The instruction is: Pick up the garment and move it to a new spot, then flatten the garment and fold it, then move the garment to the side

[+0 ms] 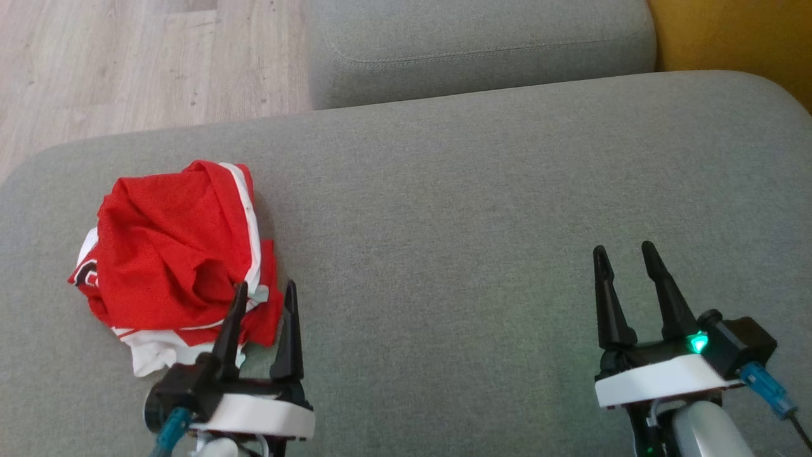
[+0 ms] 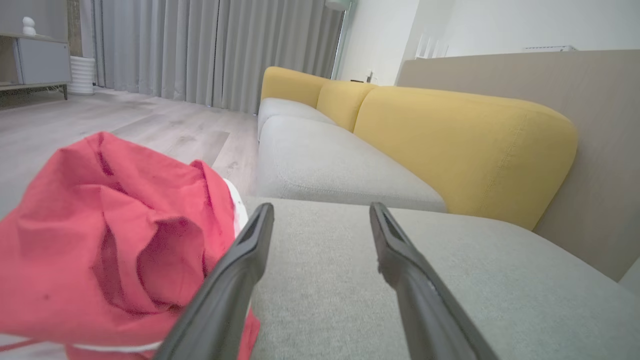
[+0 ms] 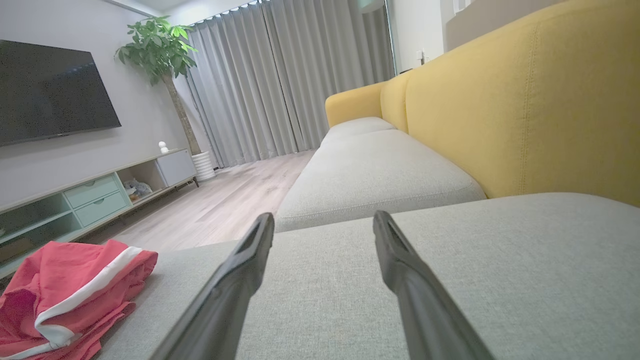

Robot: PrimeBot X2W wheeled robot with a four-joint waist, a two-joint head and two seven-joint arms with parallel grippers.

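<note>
The garment (image 1: 174,254) is a red piece with white trim, crumpled in a heap on the left part of the grey sofa cushion (image 1: 476,209). My left gripper (image 1: 265,292) stands open at the heap's near right edge, its left finger overlapping the cloth, nothing between the fingers. In the left wrist view the garment (image 2: 100,240) bulges just left of the left gripper (image 2: 320,212). My right gripper (image 1: 625,251) stands open over bare cushion at the lower right, far from the cloth. The right wrist view has the garment (image 3: 65,295) at lower left and the right gripper (image 3: 322,220) open.
A second grey seat cushion (image 1: 482,44) lies beyond, with yellow backrests (image 2: 460,145) along the right. Wood floor (image 1: 127,63) borders the cushion's far left edge. A TV (image 3: 50,90), low cabinet (image 3: 95,195), plant (image 3: 160,45) and curtains (image 3: 280,80) stand across the room.
</note>
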